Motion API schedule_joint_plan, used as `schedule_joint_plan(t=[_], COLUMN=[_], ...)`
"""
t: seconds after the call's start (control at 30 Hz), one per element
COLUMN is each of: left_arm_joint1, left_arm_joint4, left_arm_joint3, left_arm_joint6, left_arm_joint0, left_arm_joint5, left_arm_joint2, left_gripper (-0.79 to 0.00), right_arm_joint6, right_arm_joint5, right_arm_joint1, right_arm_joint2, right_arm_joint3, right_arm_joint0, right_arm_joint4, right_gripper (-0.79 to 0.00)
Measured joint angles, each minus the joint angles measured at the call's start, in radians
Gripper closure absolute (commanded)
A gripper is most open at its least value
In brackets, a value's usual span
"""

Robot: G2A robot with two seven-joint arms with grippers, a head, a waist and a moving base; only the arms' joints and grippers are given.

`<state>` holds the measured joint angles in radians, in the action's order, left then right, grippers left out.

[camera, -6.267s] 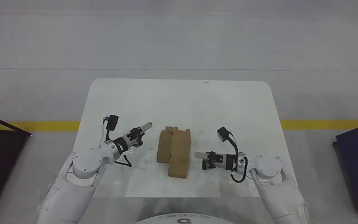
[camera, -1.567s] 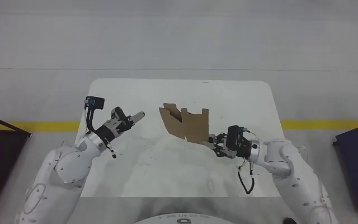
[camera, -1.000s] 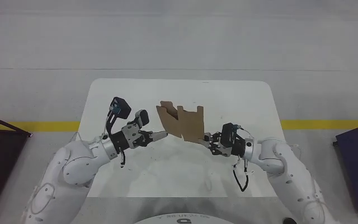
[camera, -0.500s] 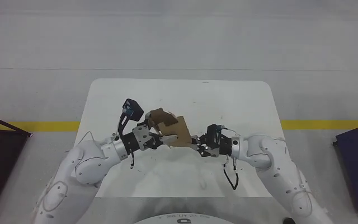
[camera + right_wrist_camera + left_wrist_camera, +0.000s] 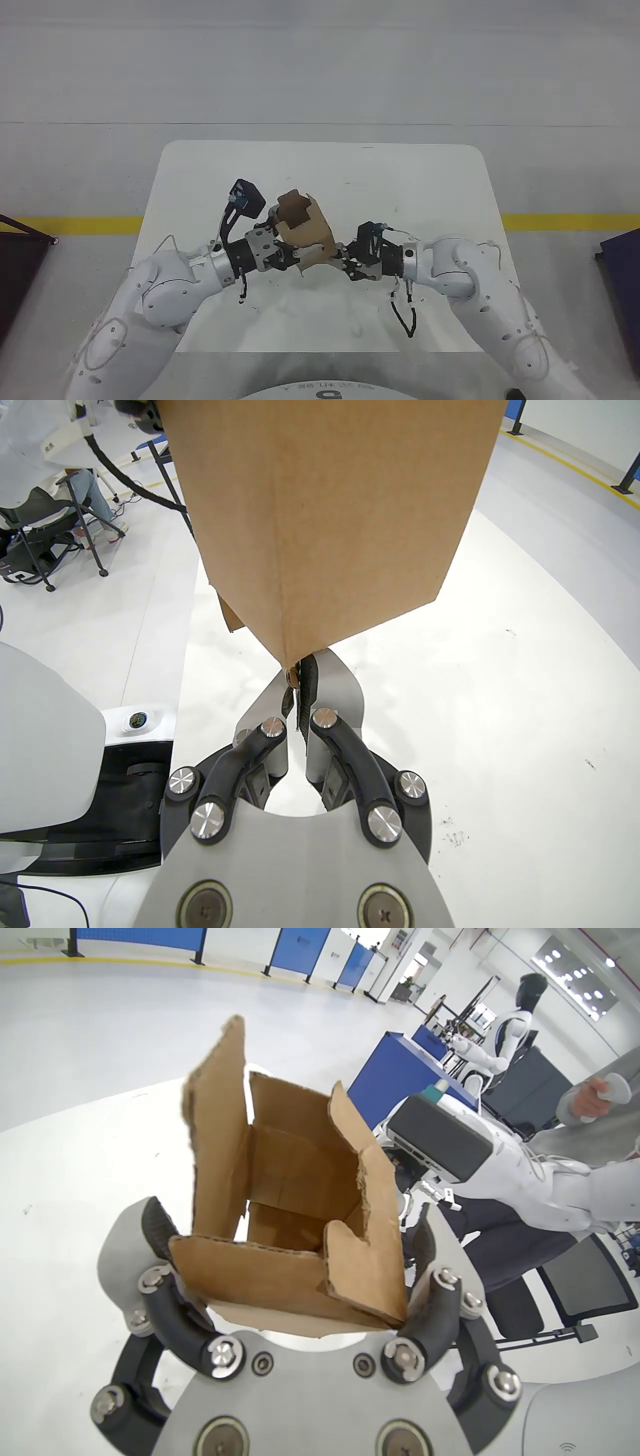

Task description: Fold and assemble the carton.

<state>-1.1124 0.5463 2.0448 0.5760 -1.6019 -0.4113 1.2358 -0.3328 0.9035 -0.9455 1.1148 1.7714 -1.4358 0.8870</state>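
White table (image 5: 430, 180) on a pale floor, carton (image 5: 305, 232) we held off its surface over the middle, opened into a square tube with loose flaps, our left gripper (image 5: 290, 1233) with jaws spread wide and clasping one open end, our right gripper (image 5: 299, 680) pinched tight on one corner.

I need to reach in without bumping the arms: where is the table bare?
Bare: the far strip of the table beyond the carton, out to both far corners. The near edge between the two arms is bare too, but hemmed in by them. Crowded: the middle, where the left gripper and right gripper both hold the carton.
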Motion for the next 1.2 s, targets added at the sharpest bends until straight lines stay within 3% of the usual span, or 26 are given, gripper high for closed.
schedule_joint_plan(t=[0.47, 0.9, 1.07, 1.2], left_arm_joint1=[0.012, 0.029, 0.029, 0.030], left_arm_joint4=[-0.074, -0.220, -0.233, -0.285], left_arm_joint3=[-0.009, -0.041, -0.022, -0.004], left_arm_joint6=[0.038, 0.028, 0.026, 0.093], left_arm_joint0=[-0.016, -0.020, -0.011, 0.003], left_arm_joint5=[-0.021, 0.073, 0.100, 0.094], left_arm_joint2=[0.019, 0.184, 0.178, 0.148], left_gripper=[-0.785, -0.785, -0.785, -0.785], right_arm_joint6=[0.005, 0.013, 0.012, 0.012], right_arm_joint5=[-0.021, -0.028, -0.026, -0.027], right_arm_joint1=[-0.005, 0.005, 0.007, 0.006], right_arm_joint2=[-0.033, 0.000, 0.003, -0.002], right_arm_joint3=[-0.006, -0.018, -0.014, -0.015], right_arm_joint0=[0.014, -0.004, -0.005, -0.001], right_arm_joint4=[0.028, 0.060, 0.066, 0.069], right_gripper=[0.000, 0.000, 0.000, 0.000])
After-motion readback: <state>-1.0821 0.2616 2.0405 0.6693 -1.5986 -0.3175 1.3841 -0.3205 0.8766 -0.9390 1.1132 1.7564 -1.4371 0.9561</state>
